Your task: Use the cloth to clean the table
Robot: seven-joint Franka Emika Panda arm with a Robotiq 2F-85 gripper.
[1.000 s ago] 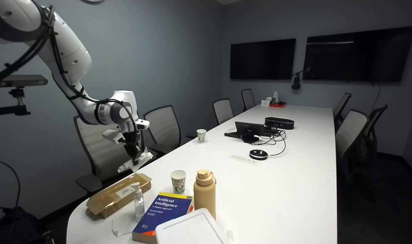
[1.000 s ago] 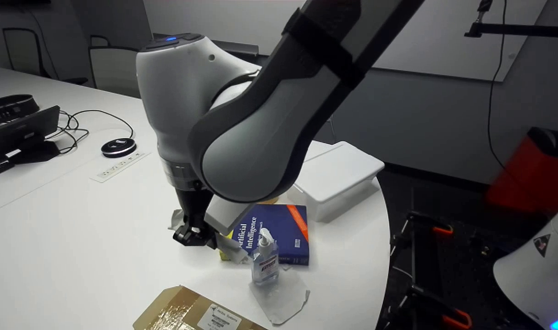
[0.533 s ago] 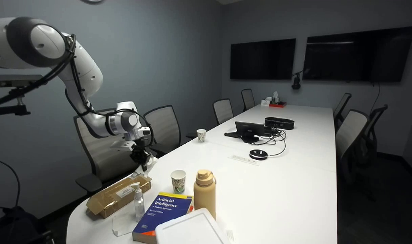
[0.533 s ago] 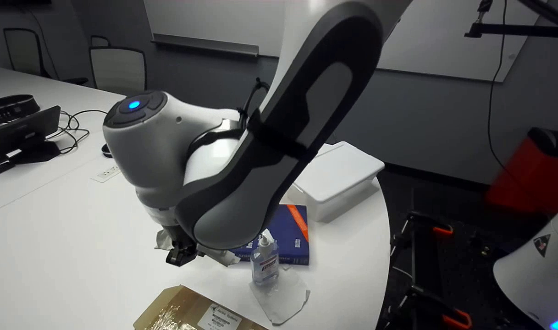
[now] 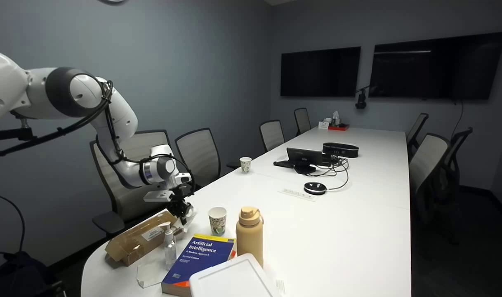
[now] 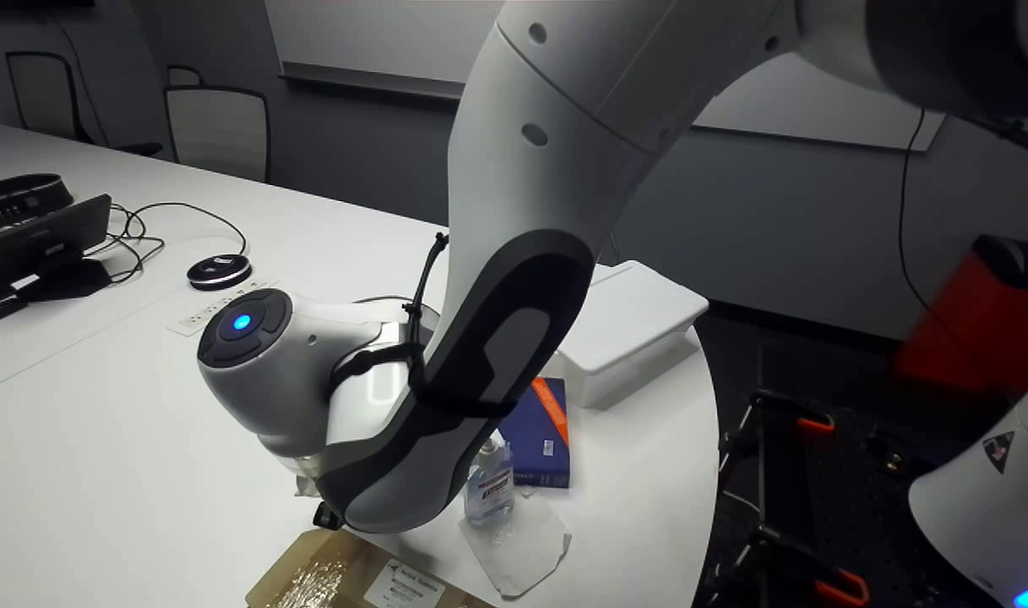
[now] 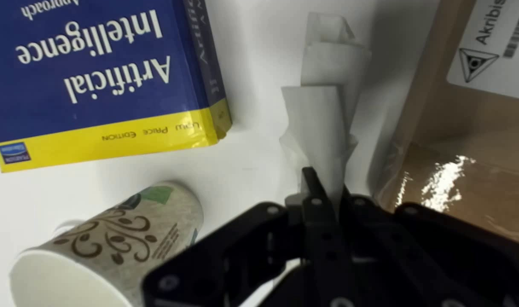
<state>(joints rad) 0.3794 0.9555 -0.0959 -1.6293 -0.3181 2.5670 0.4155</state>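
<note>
My fingers (image 7: 314, 187): grasping the cloth (image 7: 319, 115) between them.
Cloth place: between box (image 5: 139, 249) at left and near cup (image 5: 217, 222) at right; touching the tabletop (image 5: 337, 231) or not, I cannot tell.
My arm (image 6: 514, 186): in an exterior view, hides the cloth almost wholly.

I was in what looked like an office meeting room. A long white table (image 5: 345, 231) stretched out before me, with mesh-backed chairs (image 5: 198, 154) along both sides and a console (image 5: 303, 156), cables (image 5: 336, 162) and a strip of outlets (image 6: 197, 319) partway down it. Two large dark screens (image 5: 321, 72) hung on the far wall (image 5: 387, 115), and a whiteboard (image 6: 370, 34) showed in an exterior view.
</note>
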